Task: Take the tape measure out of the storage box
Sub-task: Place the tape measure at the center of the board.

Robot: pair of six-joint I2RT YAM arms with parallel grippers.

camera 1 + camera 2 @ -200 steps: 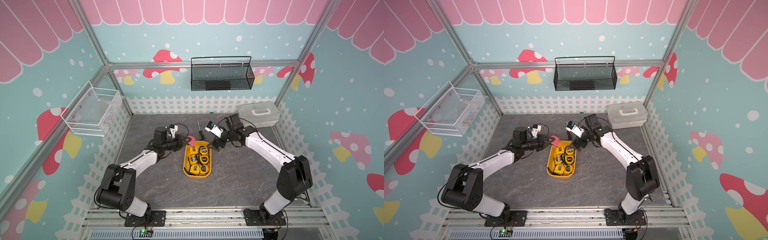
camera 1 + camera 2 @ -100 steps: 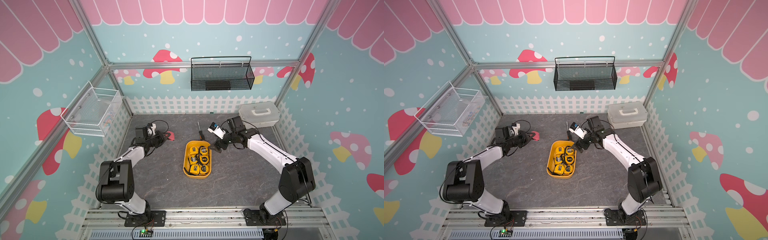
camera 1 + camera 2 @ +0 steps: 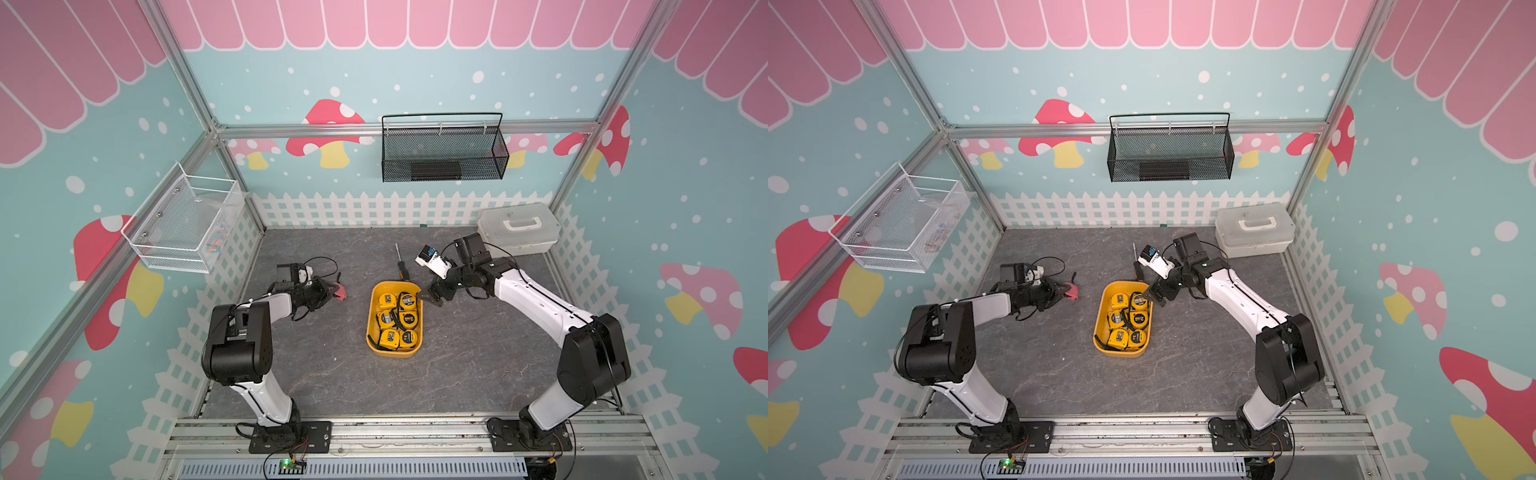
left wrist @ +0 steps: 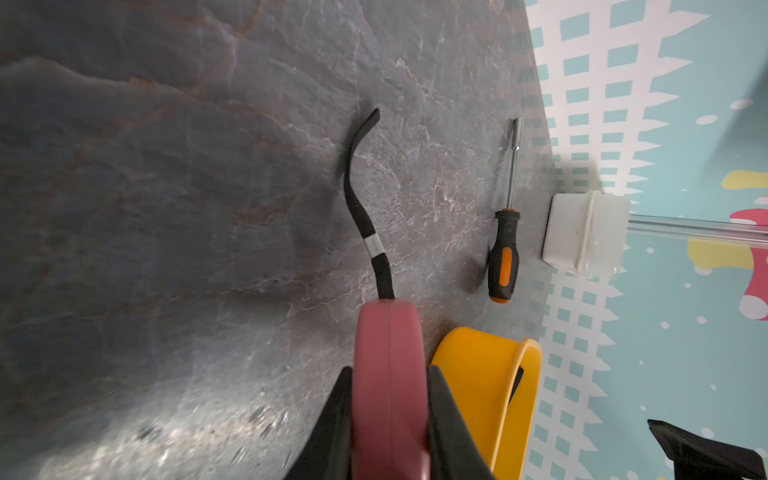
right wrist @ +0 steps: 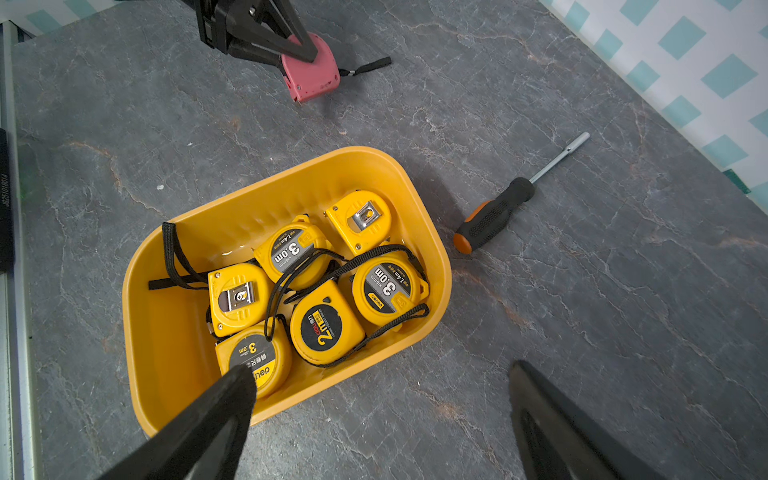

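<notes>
Beside storage box (image 3: 392, 353), screwdriver (image 3: 400, 266), white case (image 3: 517, 232) beyond

PLACE: right, I'm looking into a robot lab test cell | WALLS: mushroom-print panels (image 3: 415, 75) on aluminium frame (image 3: 291, 132) | FLOOR: slate-look tabletop (image 3: 332, 374) | RIG: left arm (image 3: 270, 301), right arm (image 3: 536, 301) bolted to a front rail (image 3: 415, 432) | PROPS: storage box (image 3: 392, 353) of tape measures (image 3: 409, 319), black mesh basket (image 3: 442, 162) on the wall

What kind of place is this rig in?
Likely a lab data-collection cell dressed as a toy workshop: aluminium frame with mushroom-print wall panels, two robot arms bolted to a front rail, and tools on the table: a storage box of yellow tape measures and a screwdriver.
</notes>
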